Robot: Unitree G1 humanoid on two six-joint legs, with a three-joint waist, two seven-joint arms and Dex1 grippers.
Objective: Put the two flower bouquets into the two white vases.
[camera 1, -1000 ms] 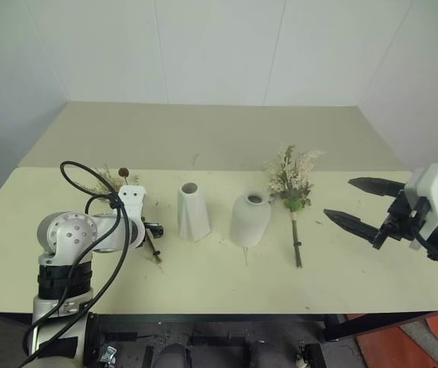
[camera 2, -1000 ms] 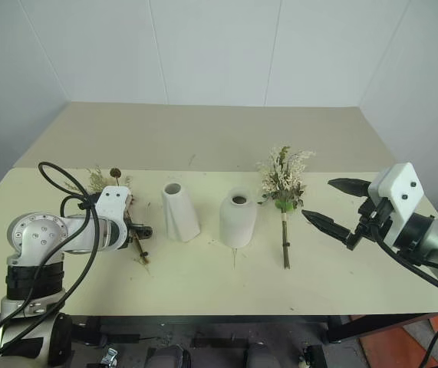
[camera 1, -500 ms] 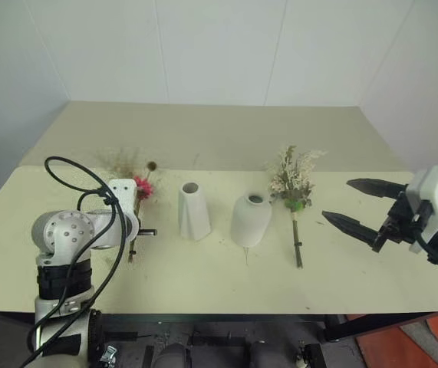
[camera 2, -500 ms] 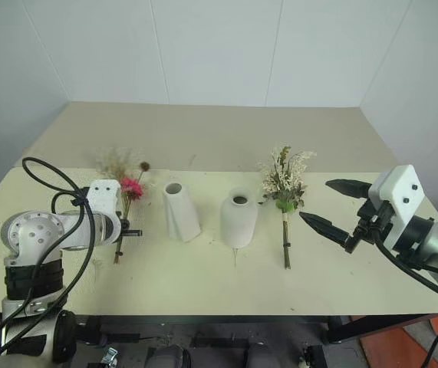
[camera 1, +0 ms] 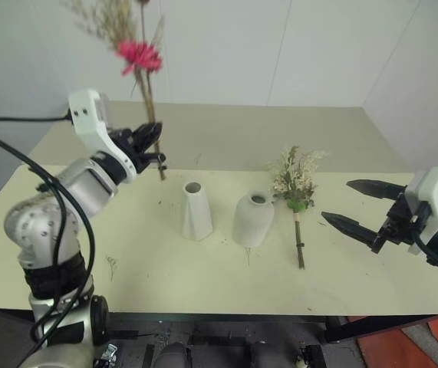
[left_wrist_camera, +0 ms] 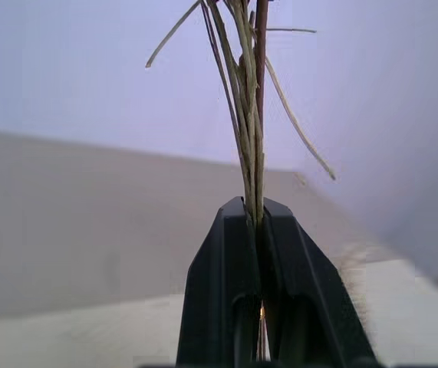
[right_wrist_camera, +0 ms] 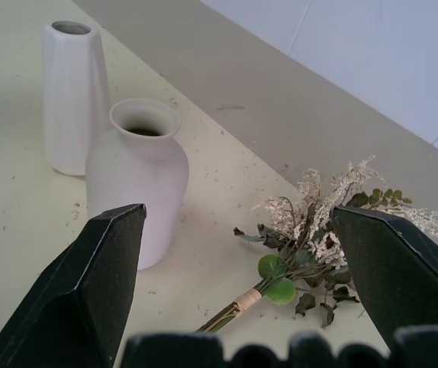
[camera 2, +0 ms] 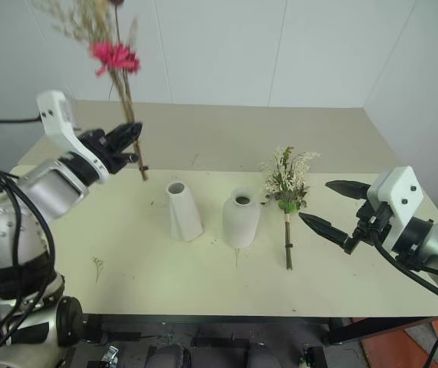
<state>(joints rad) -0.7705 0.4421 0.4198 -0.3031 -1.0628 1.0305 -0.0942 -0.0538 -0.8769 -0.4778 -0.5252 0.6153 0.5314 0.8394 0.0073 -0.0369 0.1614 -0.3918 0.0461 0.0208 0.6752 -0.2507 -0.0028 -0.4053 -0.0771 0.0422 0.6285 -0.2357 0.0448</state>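
**Pink bouquet lifted, vases not yet filled**

On the tabletop (camera 1: 88, 253) 2 empty white vases are stood side by side: the tall vase (camera 1: 195, 210) and, just right of it, the round vase (camera 1: 252, 218). The cream bouquet (camera 1: 295, 192) is laid flat just beside the round vase. The pink bouquet (camera 1: 138, 69) is held upright, high above the tabletop's left side, its stems pinched in the left claw (camera 1: 151, 142). The right claw (camera 1: 360, 207) is spread wide, near the cream bouquet. Judged next: stem ends must be carried over a vase mouth and lowered in.
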